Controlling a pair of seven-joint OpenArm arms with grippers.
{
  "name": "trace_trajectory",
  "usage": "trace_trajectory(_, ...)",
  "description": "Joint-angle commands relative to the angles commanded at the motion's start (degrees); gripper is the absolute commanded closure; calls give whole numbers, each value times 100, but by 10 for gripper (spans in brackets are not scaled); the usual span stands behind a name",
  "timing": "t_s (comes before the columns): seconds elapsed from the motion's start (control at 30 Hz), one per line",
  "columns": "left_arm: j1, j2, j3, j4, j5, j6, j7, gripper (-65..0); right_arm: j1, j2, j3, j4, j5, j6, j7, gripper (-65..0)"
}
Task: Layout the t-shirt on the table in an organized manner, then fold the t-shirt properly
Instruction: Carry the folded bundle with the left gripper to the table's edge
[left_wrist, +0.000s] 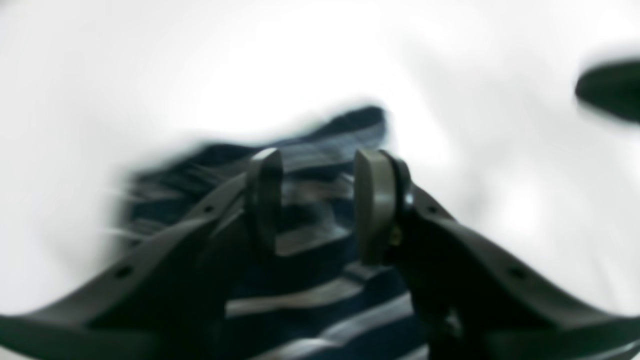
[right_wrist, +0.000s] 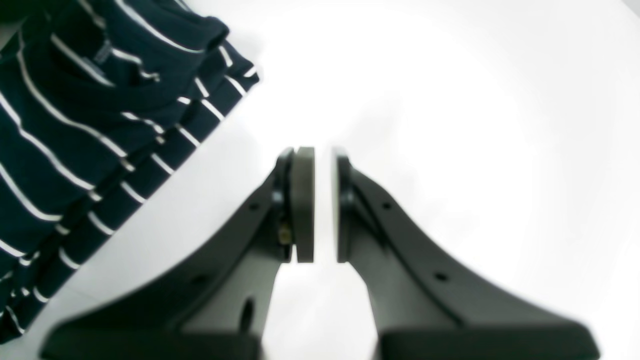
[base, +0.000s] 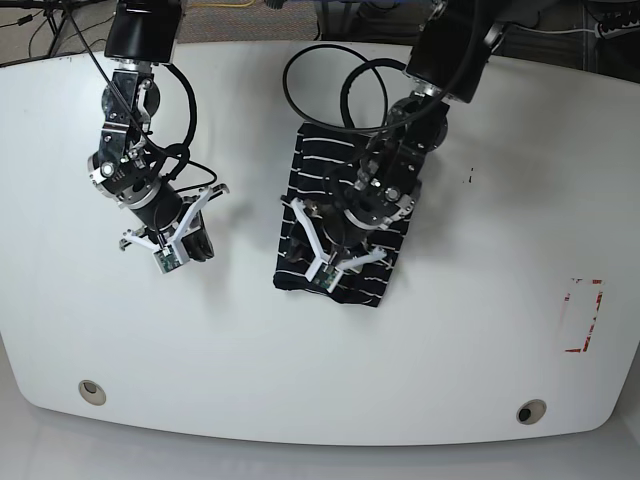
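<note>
A: How does the t-shirt (base: 340, 215) look?

B: It is folded into a compact dark rectangle with thin white stripes, lying near the middle of the white table (base: 480, 330) in the base view. In the right wrist view it fills the upper left corner, its stacked layers showing along the edge (collar on top).

A: And the arms?

B: The left gripper (left_wrist: 318, 202) hangs right over the shirt, its fingers set moderately apart with striped cloth showing between them; the view is blurred, so I cannot tell whether they touch it. The right gripper (right_wrist: 322, 205) sits over bare table at the left of the base view, well apart from the shirt, its pads (right_wrist: 303, 205) separated by a narrow gap, holding nothing.
</note>
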Motion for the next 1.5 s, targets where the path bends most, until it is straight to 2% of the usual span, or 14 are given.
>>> trace_trajectory(0.1, 53, 18, -53, -501, 0, 193, -316, -314, 0, 0, 0, 0, 0, 0, 0, -55)
trace_trajectory(0.17, 105, 9, -53, -862, 0, 202, -536, -301, -9, 0, 0, 0, 0, 0, 0, -55)
trace_trajectory(0.3, 105, -35, -62, -1354, 0, 202, -615, -282, -9, -26, 0, 0, 0, 0, 0, -55)
trace_trajectory(0.47, 281, -440, -70, -1486, -18, 193, -615, -271, -18, -35, 0, 0, 0, 0, 0, -55)
trace_trajectory(0.57, 422, -853, -237, -1336, -18, 167, -607, -271, -26, -35, 0, 0, 0, 0, 0, -55)
trace_trajectory(0.63, 484, -1081, -431, -1231, -18, 9, -607, -272, -35, -35, 0, 9, 0, 0, 0, -55)
trace_trajectory(0.77, 545, -1556, -1310, -1160, -26, -853, -440, -272, -79, -53, 158, 9, 9, 18, 0, -55)
trace_trajectory(0.9, 519, -1811, -1943, -1160, 9, -1530, -141, -271, -105, -53, 193, 9, 35, 26, 0, -55)
trace_trajectory(1.0, 510, -2145, -2286, -1160, 9, -1987, -18, -271, -114, -53, 202, 9, 26, 26, 0, -55)
trace_trajectory(1.07, 501, -2382, -2321, -1169, 18, -2145, -18, -271, -123, -53, 193, 18, 35, 35, 0, -55)
trace_trajectory(1.17, 501, -2734, -2338, -1213, 18, -2163, -18, -271, -123, -53, 185, 18, 35, 35, 0, -55)
trace_trajectory(1.43, 527, -3305, -2356, -1380, -18, -2189, -44, -271, -229, -53, 167, 35, 35, 35, 0, -55)
trace_trajectory(1.5, 519, -3437, -2374, -1503, -26, -2268, -62, -271, -237, -53, 158, 44, 35, 35, 0, -55)
